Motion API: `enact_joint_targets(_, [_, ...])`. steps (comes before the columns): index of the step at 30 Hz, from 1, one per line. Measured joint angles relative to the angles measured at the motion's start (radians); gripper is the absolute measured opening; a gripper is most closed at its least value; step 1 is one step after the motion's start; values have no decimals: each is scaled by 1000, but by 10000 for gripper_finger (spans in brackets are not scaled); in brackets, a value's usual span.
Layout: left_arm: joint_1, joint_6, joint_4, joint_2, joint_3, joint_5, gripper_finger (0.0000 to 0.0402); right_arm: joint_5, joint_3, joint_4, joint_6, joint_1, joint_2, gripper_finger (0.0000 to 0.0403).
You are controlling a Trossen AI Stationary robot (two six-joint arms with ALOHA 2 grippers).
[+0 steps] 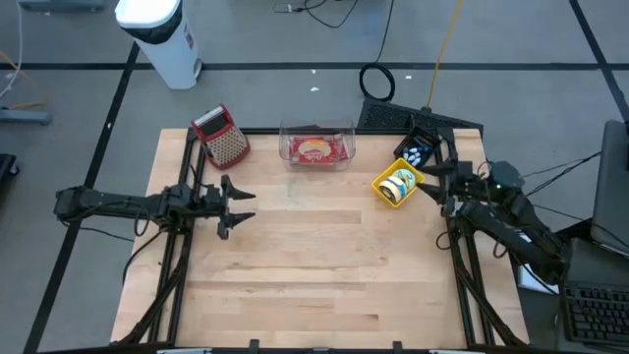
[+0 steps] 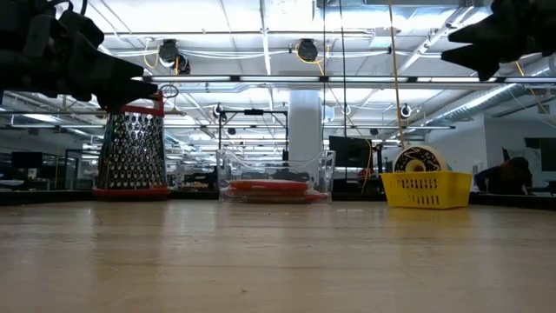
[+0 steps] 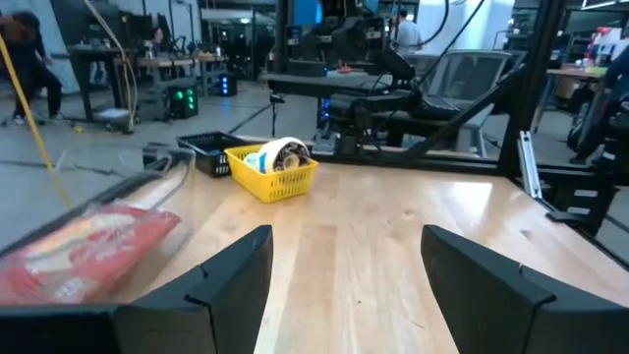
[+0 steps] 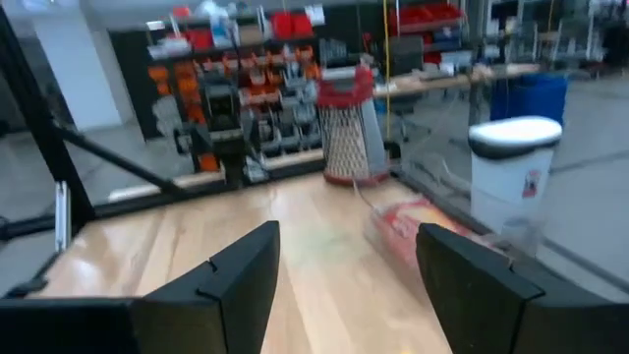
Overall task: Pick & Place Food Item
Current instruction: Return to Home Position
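A yellow basket (image 1: 397,184) stands on the table at the far right and holds a round, ring-shaped food item (image 3: 282,154). A clear container (image 1: 316,146) with a red food pack (image 1: 315,150) inside stands at the far middle. My left gripper (image 1: 246,205) is open at the table's left, raised off the table and pointing level toward the right edge. My right gripper (image 1: 430,184) is open beside the basket's right side, well above the table, and points toward the far left. Nothing lies between either pair of fingers.
A metal grater with red trim (image 1: 224,136) stands upright at the far left. A black basket (image 1: 417,150) sits behind the yellow one at the far right corner. Bare wood (image 1: 324,265) covers the table's middle and near half.
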Motion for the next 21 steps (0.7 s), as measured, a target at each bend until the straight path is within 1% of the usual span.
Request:
enact_joint_targets(3, [0, 26, 19, 0, 0, -8, 258, -50, -97, 175, 47, 1, 0, 230])
enact_joint_targets(8, [0, 55, 19, 1, 1, -8, 258, -49, -293, 509, 130, 1, 15, 228])
enact_joint_targets(10, [0, 53, 15, 1, 1, -8, 258, -50, -358, 598, 143, 1, 28, 227])
enact_joint_targets(12, [0, 50, 15, 3, 1, -8, 257, -48, -387, 666, 155, 8, 43, 227])
enact_joint_targets(16, [0, 49, 16, 4, 1, -8, 257, -44, -400, 614, 109, 75, 76, 230])
enact_joint_targets(17, [0, 49, 16, 4, 1, -8, 257, -32, -400, 624, 89, 97, 84, 231])
enact_joint_targets(21, [0, 49, 18, 4, 1, -8, 257, 70, -402, 608, 19, 201, 111, 229])
